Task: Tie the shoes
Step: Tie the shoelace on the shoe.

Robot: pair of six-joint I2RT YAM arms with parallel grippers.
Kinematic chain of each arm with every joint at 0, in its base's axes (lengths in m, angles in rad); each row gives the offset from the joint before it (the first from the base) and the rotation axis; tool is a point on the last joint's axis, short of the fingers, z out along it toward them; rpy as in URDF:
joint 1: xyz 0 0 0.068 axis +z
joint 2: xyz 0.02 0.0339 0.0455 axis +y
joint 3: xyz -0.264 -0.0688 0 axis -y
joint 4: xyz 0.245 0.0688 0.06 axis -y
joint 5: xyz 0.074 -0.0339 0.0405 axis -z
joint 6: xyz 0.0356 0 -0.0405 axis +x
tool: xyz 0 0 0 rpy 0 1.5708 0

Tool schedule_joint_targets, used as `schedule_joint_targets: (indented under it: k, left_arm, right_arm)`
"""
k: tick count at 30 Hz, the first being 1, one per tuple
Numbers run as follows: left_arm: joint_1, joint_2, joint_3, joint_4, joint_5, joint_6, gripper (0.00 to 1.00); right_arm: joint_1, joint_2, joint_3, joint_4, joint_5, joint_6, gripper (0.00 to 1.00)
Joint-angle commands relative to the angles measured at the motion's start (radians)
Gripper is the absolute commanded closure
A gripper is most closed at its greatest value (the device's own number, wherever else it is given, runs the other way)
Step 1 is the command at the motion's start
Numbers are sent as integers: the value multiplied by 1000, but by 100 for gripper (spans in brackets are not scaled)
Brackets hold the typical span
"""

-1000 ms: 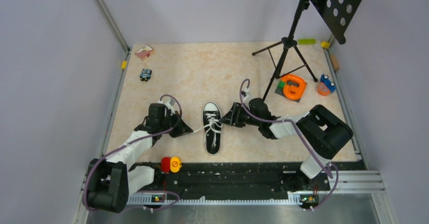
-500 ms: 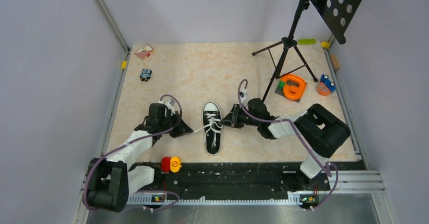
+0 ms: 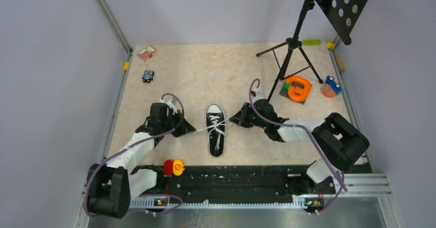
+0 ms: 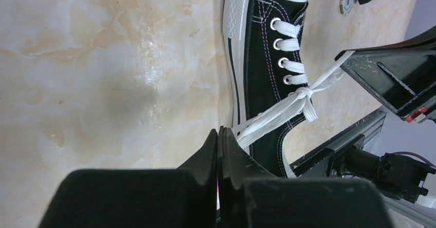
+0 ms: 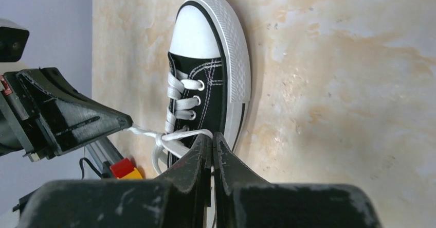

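The black sneaker [image 3: 216, 134], with its white toe cap pointing away, lies between my two arms. Its white laces [image 3: 218, 126] stretch sideways across it and meet in a knot [image 4: 303, 93] over the eyelets. On the shoe's left, my left gripper [image 3: 192, 130] is shut on one lace strand, which runs from its tips [image 4: 220, 131] up to the knot. On the shoe's right, my right gripper [image 3: 232, 120] is shut on the other strand [image 5: 181, 134], pinched at its tips [image 5: 212, 136]. The sneaker [image 5: 205, 84] rests flat on the table.
A music stand's tripod [image 3: 290, 48] stands at the back right, beside an orange object [image 3: 298, 88] and a blue-and-orange toy [image 3: 331, 86]. A small toy car [image 3: 148, 75] and a pink box [image 3: 147, 52] lie at the back left. Red and yellow buttons [image 3: 174, 167] sit on the near rail.
My right gripper has shut on the lace beside the shoe and drawn back to the right. The left gripper shifted slightly, and the laces now run taut across the shoe.
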Motion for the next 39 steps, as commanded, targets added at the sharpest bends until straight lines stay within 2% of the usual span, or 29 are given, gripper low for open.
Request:
schedule_joint_targets:
  k: [1, 17, 24, 29, 36, 39]
  left_arm:
    - [15, -16, -21, 16, -42, -6, 100]
    - [27, -23, -74, 17, -55, -7, 100]
    - [28, -48, 61, -40, 12, 24, 100]
    - [31, -40, 121, 2, 20, -4, 100]
    - [36, 62, -4, 76, 30, -14, 100]
    - [36, 76, 13, 68, 52, -7, 100]
  right_arm:
    - [-21, -75, -36, -58, 128, 26, 100]
    - [-31, -17, -50, -54, 125, 55, 100]
    - [-31, -81, 38, -147, 149, 10, 100]
    - [-59, -102, 56, -179, 172, -9, 100]
    - [-69, -72, 5, -147, 163, 3, 100]
    - [-69, -61, -1, -114, 119, 0, 100]
